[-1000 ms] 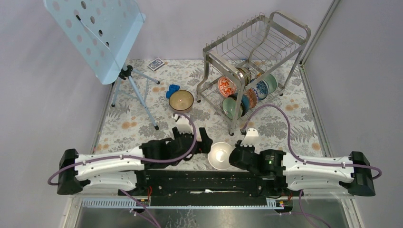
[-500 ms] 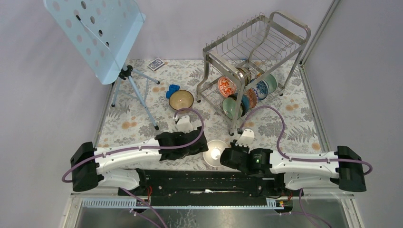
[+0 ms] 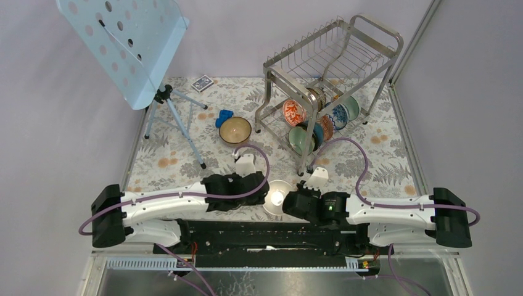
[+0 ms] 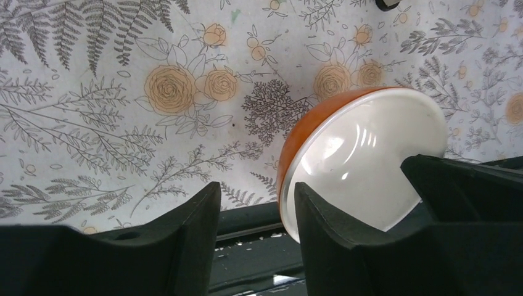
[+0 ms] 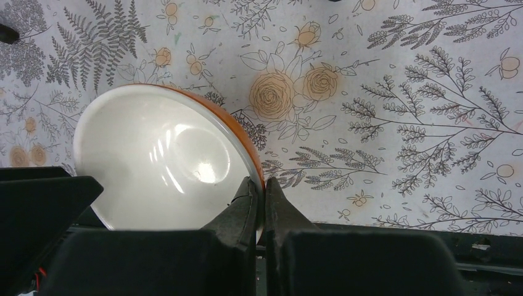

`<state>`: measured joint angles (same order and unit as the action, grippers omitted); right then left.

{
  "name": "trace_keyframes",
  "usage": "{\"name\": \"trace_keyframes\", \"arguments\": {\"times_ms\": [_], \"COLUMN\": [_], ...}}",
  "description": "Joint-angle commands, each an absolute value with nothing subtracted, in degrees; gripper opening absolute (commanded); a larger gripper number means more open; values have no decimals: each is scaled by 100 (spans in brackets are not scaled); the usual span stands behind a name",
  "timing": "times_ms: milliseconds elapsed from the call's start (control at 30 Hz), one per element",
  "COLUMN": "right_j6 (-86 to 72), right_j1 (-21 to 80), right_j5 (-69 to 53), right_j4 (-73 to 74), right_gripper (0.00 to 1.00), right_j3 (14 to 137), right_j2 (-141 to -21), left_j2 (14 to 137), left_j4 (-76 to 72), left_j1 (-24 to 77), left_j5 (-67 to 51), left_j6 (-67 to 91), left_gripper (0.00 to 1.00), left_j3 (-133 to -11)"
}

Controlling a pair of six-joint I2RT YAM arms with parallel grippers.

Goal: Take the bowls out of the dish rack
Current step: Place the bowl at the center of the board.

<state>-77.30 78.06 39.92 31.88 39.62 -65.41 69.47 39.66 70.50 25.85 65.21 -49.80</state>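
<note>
A bowl (image 3: 279, 196), orange outside and white inside, hangs tilted just above the table's near edge between both arms. My right gripper (image 5: 263, 194) is shut on its rim, one finger inside the bowl (image 5: 160, 166) and one outside. My left gripper (image 4: 258, 209) is open and straddles the opposite rim of the bowl (image 4: 364, 160); the rim lies against the inner finger and a gap stays at the outer one. The dish rack (image 3: 333, 61) stands at the back right, with an orange-red patterned bowl (image 3: 294, 112), a green bowl (image 3: 301, 139) and a blue-and-white bowl (image 3: 338, 115) on its lower tier.
A dark brown bowl with a tan inside (image 3: 235, 129) sits on the floral cloth left of the rack, beside a small blue object (image 3: 224, 117). A pale blue perforated music stand (image 3: 123, 43) on a tripod fills the back left. A card deck (image 3: 201, 82) lies at the far edge.
My left arm came down to the bowl and its jaws narrowed around the rim. The right arm carried the bowl slightly left and tilted it.
</note>
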Motion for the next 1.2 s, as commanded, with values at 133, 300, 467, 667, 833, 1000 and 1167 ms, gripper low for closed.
{"name": "trace_keyframes", "arguments": {"times_ms": [133, 300, 467, 667, 833, 1000, 1167], "right_j6": [-7941, -7903, -7777, -7414, -6554, -6146, -6080], "right_j1": [7811, 7813, 7811, 7813, 7808, 7812, 7813], "right_j5": [4272, 4257, 4199, 4112, 3735, 3525, 3503], "right_j4": [2929, 2882, 2822, 2645, 2363, 2268, 2300], "right_gripper": [0, 0, 0, 0, 11, 70, 90], "right_j3": [4261, 4254, 4287, 4307, 4417, 4385, 4213], "right_j2": [-6575, -6574, -6620, -6683, -6749, -6638, -6437], "left_j2": [7222, 7359, 7374, 7338, 7145, 6918, 6817], "left_j4": [3741, 3675, 3605, 3595, 3594, 3606, 3788], "left_j1": [7069, 7066, 7069, 7066, 7062, 6945, 6772], "left_j5": [2574, 2558, 2558, 2571, 2689, 2756, 2771], "left_j6": [6311, 6286, 6301, 6284, 6349, 6401, 6488], "left_gripper": [39, 38, 20, 0, 0, 0, 0], "left_j3": [-5098, -5118, -5070, -5026, -4828, -4585, -4488]}}
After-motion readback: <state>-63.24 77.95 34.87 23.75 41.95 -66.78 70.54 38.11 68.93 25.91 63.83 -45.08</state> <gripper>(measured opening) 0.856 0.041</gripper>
